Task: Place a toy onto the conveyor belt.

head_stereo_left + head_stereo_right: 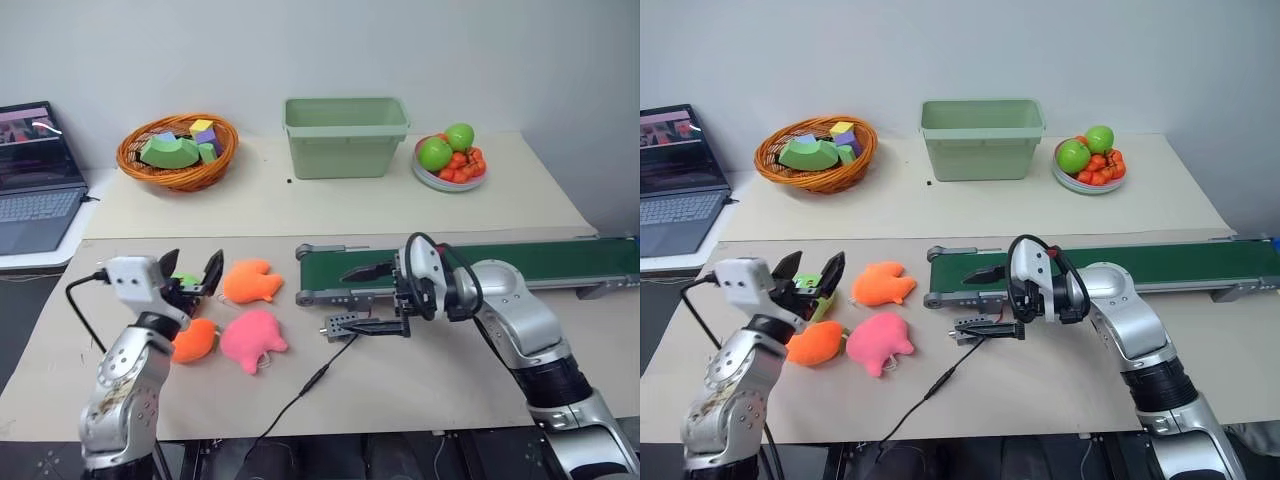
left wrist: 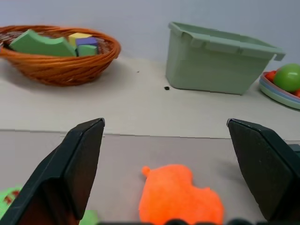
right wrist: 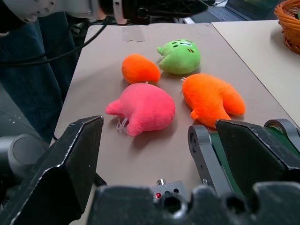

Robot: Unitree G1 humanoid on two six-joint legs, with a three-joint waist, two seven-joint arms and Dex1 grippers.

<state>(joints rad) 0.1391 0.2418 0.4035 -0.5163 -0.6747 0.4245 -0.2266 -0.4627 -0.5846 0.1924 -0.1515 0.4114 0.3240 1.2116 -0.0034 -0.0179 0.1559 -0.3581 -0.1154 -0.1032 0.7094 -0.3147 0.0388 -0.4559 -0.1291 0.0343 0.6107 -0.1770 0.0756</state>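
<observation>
Tabletop (image 1: 420, 210) in the left eye view carries everything. Left hand (image 1: 192, 272) is raised at the near left, fingers spread wide, holding nothing. Just below and beside it lies the toy (image 1: 194, 340), small rounded orange plush, partly hidden by the arm; a green plush (image 1: 186, 279) peeks between the fingers. Lobed orange plush (image 1: 250, 282) sits just past the left hand toward the belt, pink plush (image 1: 252, 340) touching the toy's side. Right hand (image 1: 374, 298) points sideways toward the plushes, fingers wide apart, empty, hovering at the near end of the conveyor belt (image 1: 540, 262). Small grey control box (image 1: 342, 325) with a cable lies under the lower finger. Far behind: wicker basket (image 1: 177, 150), green bin (image 1: 345, 135), fruit bowl (image 1: 450, 160), laptop (image 1: 35, 180).

Right eye view: same layout, toy (image 1: 815, 342) on the tabletop near the left hand, not on the belt.

Left wrist view: two black fingers (image 2: 70, 173) stand wide, nothing between them. Lobed orange plush (image 2: 180, 197) lies ahead of the fingertips; basket, bin and bowl edge beyond.

Right wrist view: fingers (image 3: 61, 173) wide, empty. Ahead of them pink plush (image 3: 143, 108), lobed orange plush (image 3: 211, 99), green plush (image 3: 180, 56) and the toy (image 3: 139, 68), face not visible. Belt roller end (image 3: 211, 154) is just beside one finger.
</observation>
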